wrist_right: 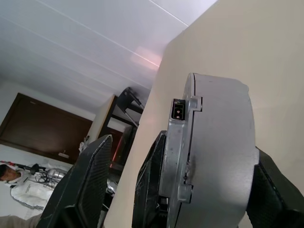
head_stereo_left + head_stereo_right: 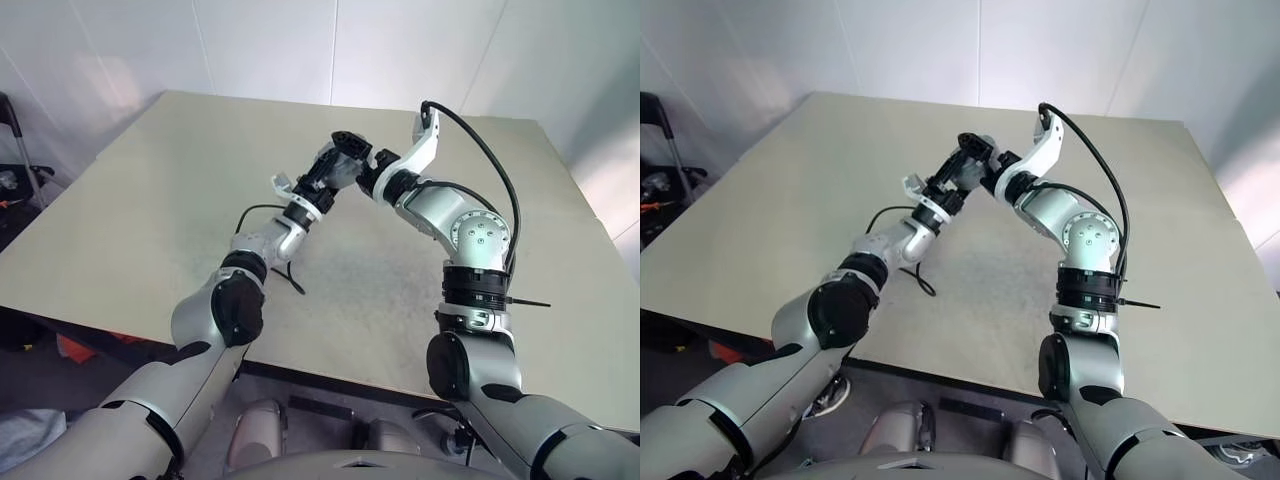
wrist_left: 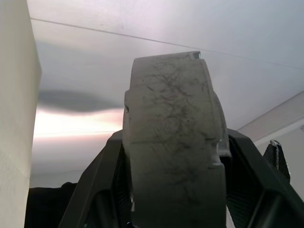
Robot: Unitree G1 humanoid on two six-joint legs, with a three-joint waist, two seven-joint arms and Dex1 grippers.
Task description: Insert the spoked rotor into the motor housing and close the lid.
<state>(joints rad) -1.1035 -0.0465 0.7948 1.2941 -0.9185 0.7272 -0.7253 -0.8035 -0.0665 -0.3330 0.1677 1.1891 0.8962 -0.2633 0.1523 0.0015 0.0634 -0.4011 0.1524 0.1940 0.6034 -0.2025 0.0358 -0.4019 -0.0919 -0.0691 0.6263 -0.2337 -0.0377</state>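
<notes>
Left wrist view showed my left hand (image 3: 175,209) clamped on the motor housing (image 3: 173,142), raised above the tabletop (image 2: 150,200); my right hand (image 1: 180,199) stood wide around it.

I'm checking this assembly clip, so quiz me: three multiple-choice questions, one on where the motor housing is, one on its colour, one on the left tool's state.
1. Relative to the table, where is the motor housing? A lying on it; B lifted above it; C underneath it.
2. The motor housing's outside is: A grey; B red; C blue.
3. The left tool is: A wide open and empty; B shut on the motor housing; C gripping a cable.

Answers: B, the head views show it raised clear of the table. A, both wrist views show grey metal. B, the left wrist view shows the tool closed against its sides.
</notes>
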